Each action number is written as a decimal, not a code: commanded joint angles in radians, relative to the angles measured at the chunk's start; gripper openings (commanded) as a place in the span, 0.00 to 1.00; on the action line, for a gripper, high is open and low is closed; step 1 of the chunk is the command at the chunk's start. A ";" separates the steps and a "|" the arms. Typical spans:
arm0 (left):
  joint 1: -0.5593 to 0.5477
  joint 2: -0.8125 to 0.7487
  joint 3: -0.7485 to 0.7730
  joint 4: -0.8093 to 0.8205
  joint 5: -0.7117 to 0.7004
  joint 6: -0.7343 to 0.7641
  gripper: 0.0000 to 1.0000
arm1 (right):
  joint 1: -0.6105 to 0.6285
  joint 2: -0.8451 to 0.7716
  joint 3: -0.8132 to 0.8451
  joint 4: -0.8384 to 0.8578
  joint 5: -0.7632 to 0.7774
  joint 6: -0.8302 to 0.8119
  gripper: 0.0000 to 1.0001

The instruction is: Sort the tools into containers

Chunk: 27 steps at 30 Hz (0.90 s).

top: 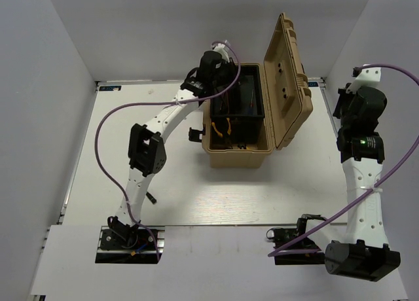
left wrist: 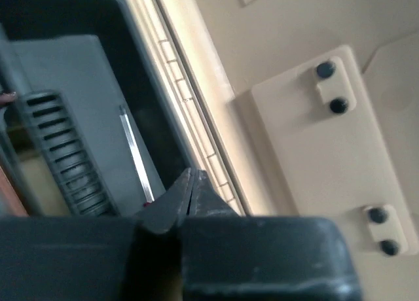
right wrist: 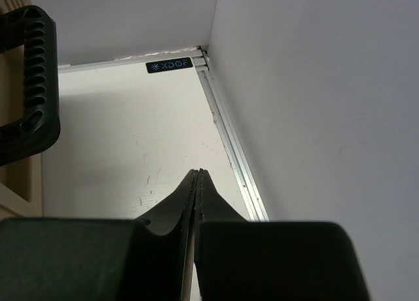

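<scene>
While I watch thru the overhead cam, the tan toolbox (top: 237, 158) sits near the middle of the white table (top: 163, 203), slightly toward the far side. Its ribbed lid (top: 288, 85) is swung open to the right, standing roughly upright. Inside the dark interior, toward the front, I see pliers (top: 229, 125) w/ orange-yellow handles. My left arm reaches from its base at bottom left, arcing over to the box's far-left corner, w/ the wrist above the open compartment. On the left wrist cam, the left gripper (left wrist: 192, 180) shows jaw tips pressed together w/ nothing between them, hanging over the box's rim by the hinge side. Past it lies a thin bright metal shaft (left wrist: 134, 150) in the dark tray; can't tell which tool it belongs to. The lid's tan inner face fills the right of that view. My right arm stands at the table's right edge, well apart from the box. The right gripper (right wrist: 198, 177) is closed and empty over bare table near the far-right corner, w/ the box's black handle (right wrist: 29, 85) at far left of that view.
</scene>
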 commanded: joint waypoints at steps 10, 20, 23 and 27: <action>0.039 -0.885 -0.935 -0.447 -0.716 0.020 0.63 | -0.006 -0.037 -0.028 -0.032 -0.080 -0.017 0.48; 0.095 -1.053 -1.315 -0.677 -0.698 -0.307 0.70 | -0.005 -0.090 -0.111 -0.123 -0.223 -0.026 0.00; 0.104 -1.083 -1.359 -0.708 -0.720 -0.349 0.65 | -0.005 -0.103 -0.158 -0.137 -0.281 -0.029 0.00; 0.095 -1.132 -1.369 -0.778 -0.753 -0.371 0.65 | -0.003 -0.127 -0.221 -0.138 -0.307 -0.017 0.00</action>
